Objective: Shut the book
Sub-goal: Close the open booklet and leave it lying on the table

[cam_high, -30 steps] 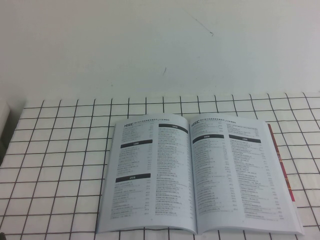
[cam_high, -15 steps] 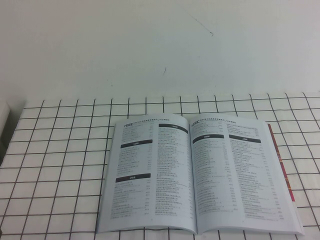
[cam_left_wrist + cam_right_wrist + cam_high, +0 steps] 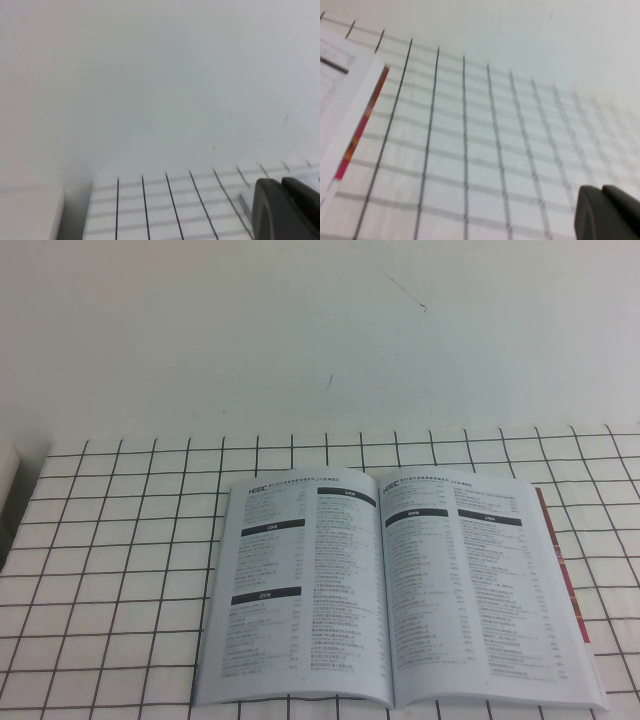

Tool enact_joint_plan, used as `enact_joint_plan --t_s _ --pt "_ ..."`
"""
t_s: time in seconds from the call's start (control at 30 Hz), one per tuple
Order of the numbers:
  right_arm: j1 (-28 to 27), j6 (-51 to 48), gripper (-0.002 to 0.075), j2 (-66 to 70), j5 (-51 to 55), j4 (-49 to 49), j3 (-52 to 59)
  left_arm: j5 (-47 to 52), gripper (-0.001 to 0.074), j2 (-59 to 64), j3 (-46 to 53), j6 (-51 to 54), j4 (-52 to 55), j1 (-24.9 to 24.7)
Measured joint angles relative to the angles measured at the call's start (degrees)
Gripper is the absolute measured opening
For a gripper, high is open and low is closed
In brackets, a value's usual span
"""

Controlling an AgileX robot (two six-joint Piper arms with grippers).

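On the grid-patterned counter the open book lies flat, pages up, toward the right, while the left end effector and right end effector hang clear at either side, seemingly parked, their grip state impossible to tell.

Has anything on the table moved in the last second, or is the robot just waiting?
Nothing visibly changed. The open white paperback book, with its printed pages, lies flat in the same spot on the black-and-white checked cloth. Neither arm shows in the high view. The left gripper and the right gripper each appear only as a dark edge in their own wrist views.
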Motion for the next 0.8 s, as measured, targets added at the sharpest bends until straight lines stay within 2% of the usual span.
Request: enact_joint_plan --t_s 0.07,0.23,0.3,0.4,0.53,0.67,0.73,0.8 --pt "0.0 -0.2 -0.0003 0.0 -7.8 -5.4 0.1 -5.0 -0.0003 0.0 0.0 0.0 0.0 0.0" --pt "0.0 -0.3 -0.0003 0.0 -36.7 -15.5 0.1 -17.2 -0.0003 0.0 0.0 0.0 0.0 0.0" --pt "0.0 -0.4 -0.0003 0.0 -49.9 -16.6 0.1 -21.4 -0.0003 0.0 0.0 0.0 0.0 0.0" --pt "0.0 0.9 -0.0003 0.0 -59.9 -14.2 0.0 -26.6 -0.0003 0.0 0.0 0.0 0.0 0.0" --pt "0.0 6.1 -0.0003 0.0 -63.4 -7.6 0.0 -30.3 -0.0003 0.0 0.0 0.0 0.0 0.0" --pt "0.0 5.5 -0.0003 0.0 -63.7 1.2 0.0 -32.5 -0.0003 0.0 0.0 0.0 -0.1 0.0" --pt "0.0 4.9 -0.0003 0.0 -62.1 5.3 0.0 -33.0 -0.0003 0.0 0.0 0.0 -0.4 0.0" --pt "0.0 4.8 -0.0003 0.0 -56.0 8.5 -1.4 -31.8 -0.0003 0.0 0.0 0.4 -0.5 0.0"
